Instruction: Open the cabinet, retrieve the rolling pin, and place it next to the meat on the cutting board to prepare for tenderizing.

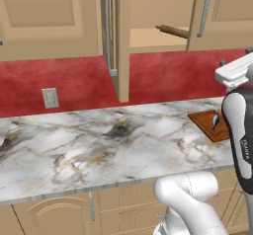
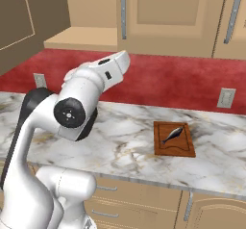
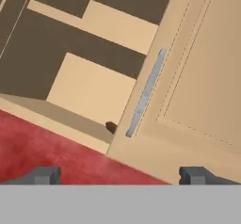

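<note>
The cabinet [image 1: 163, 12] has its left door [image 1: 123, 41] swung fully outward, edge-on in the left base view, with the silver bar handle [image 1: 109, 26] on its near face. The right door [image 1: 222, 14] is closed. The opening between them is unobstructed, and the shelf [image 1: 158, 40] front edge is exposed.

The rolling pin [image 1: 173, 30] lies on that shelf, partly hidden behind the right door; one knobbed end projects to the left. In the hand view a small dark tip [image 3: 111, 127] at the door edge is probably that same end.

The cutting board [image 2: 174, 139] lies flat on the marble counter [image 2: 125, 141], near the front edge, with the meat [image 2: 173, 134] on it. Open counter surrounds the board on all sides.

The gripper [image 3: 120, 175] is spread wide, holds nothing and touches nothing. It faces the closed door's handle [image 3: 146, 93] and the red backsplash [image 3: 42, 143] from a distance.
</note>
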